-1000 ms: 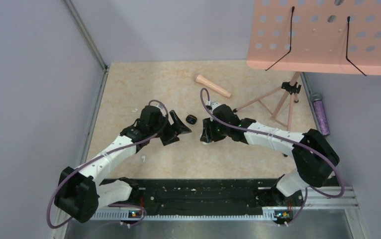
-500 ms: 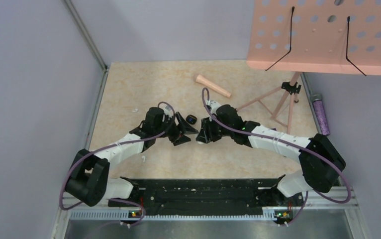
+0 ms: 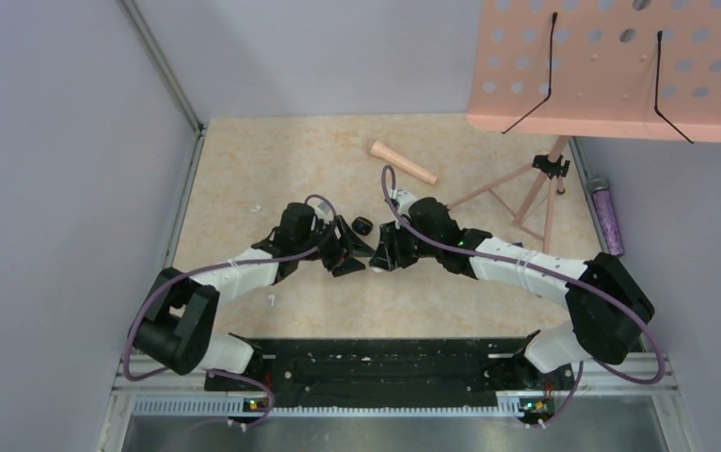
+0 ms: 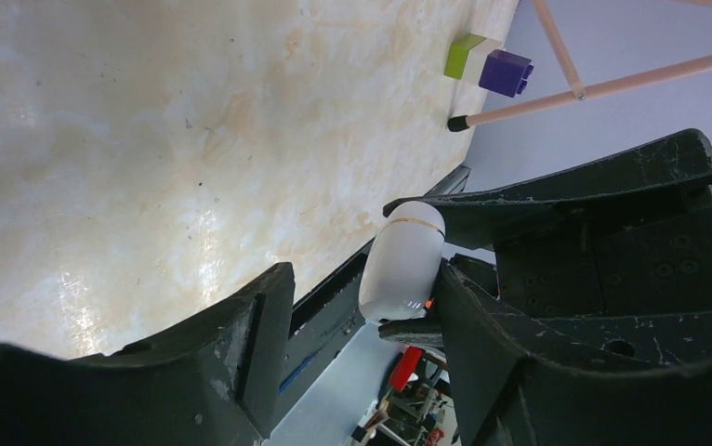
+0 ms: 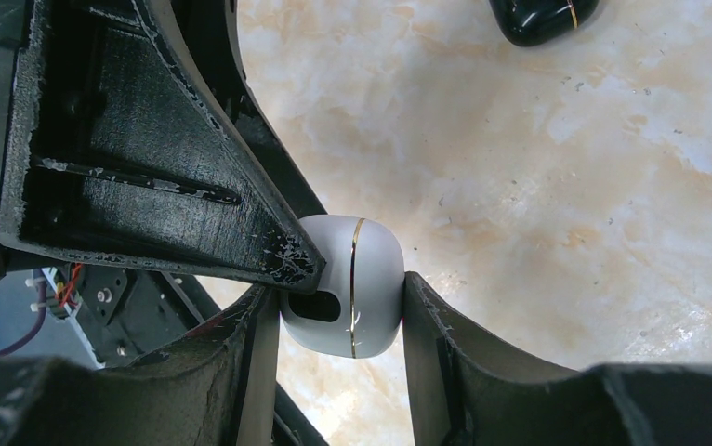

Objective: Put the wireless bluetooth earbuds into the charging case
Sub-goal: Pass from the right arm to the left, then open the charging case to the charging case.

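Charging case (image 5: 357, 283): white, clamped in right gripper (image 5: 341, 311), presumably held out for the left to take. Left gripper (image 4: 362, 293): half-open, straddling it from nine o'clock.

Left gripper (image 3: 361, 250) and right gripper (image 3: 382, 256), the latter gripping the charging case (image 5: 348, 283), crowd mid-table; stand legs (image 3: 507, 193) block the right; tabletop (image 3: 244, 169) open left.

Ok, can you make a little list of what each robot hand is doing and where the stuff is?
right gripper: shut on the white case
left gripper: open, jaws either side of that same case
black shiny pod: lying on the table, just past the grippers
tiny white bit: on the table near the left arm, maybe an earbud
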{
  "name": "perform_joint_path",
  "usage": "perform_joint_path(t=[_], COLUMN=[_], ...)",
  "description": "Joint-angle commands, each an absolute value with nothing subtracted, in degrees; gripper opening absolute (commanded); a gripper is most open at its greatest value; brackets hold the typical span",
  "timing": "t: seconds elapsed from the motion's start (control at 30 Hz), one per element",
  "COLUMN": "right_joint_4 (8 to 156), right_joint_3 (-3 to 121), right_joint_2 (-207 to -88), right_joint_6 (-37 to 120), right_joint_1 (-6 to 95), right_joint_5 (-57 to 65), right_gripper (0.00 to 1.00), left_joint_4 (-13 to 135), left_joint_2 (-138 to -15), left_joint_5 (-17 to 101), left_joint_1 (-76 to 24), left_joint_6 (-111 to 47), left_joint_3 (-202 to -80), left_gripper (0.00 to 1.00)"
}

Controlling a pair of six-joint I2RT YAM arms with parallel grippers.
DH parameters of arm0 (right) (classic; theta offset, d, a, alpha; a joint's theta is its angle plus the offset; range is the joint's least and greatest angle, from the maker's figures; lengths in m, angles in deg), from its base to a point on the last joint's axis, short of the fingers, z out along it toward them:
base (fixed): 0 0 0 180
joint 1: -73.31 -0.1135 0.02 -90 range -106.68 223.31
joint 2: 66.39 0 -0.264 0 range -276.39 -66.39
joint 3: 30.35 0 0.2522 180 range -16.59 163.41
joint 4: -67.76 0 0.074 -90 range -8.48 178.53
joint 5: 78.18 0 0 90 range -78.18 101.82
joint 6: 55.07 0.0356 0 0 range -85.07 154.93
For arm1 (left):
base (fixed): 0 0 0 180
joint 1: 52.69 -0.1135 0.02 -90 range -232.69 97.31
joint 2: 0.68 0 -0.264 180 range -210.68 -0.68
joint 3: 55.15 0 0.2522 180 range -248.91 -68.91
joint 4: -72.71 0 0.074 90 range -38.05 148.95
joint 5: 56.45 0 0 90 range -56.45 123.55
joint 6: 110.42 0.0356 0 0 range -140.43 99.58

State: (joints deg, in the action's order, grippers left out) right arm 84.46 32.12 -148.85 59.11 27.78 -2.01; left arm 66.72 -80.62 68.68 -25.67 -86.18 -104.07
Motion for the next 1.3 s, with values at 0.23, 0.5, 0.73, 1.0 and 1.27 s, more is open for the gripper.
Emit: perform_joint_path(t=[0.23, 0.5, 0.73, 1.0, 1.27], right_joint_4=[81.9, 82.1, 89.4, 88.3, 66.2], right_joint_3=[35.0, 37.6, 42.6, 38.8, 25.9], right_joint_2=[-148.8, -150.6, -150.9, -145.0, -140.3], right_joint_6=[59.0, 59.2, 59.1, 66.2, 83.7], right_joint_1=[27.0, 27.0, 27.1, 34.0, 40.3], right_joint_5=[-3.4, -4.4, -4.8, -13.1, -24.1], right_gripper=[0.27, 0.33, 0.64, 0.7, 0.68], left_joint_4=[70.0, 68.3, 61.8, 62.8, 66.4], left_joint_2=[-83.5, -82.7, -80.9, -79.1, -75.2], left_joint_5=[75.3, 76.3, 73.9, 76.2, 78.2], left_joint_1=[-25.3, -25.4, -26.4, -28.7, -30.6], left_joint_6=[-84.1, -83.1, -78.6, -76.7, -76.4], left_joint_3=[-107.5, -109.0, -110.3, -110.5, -111.9], left_gripper=[0.51, 0.24, 0.0, 0.0, 0.0])
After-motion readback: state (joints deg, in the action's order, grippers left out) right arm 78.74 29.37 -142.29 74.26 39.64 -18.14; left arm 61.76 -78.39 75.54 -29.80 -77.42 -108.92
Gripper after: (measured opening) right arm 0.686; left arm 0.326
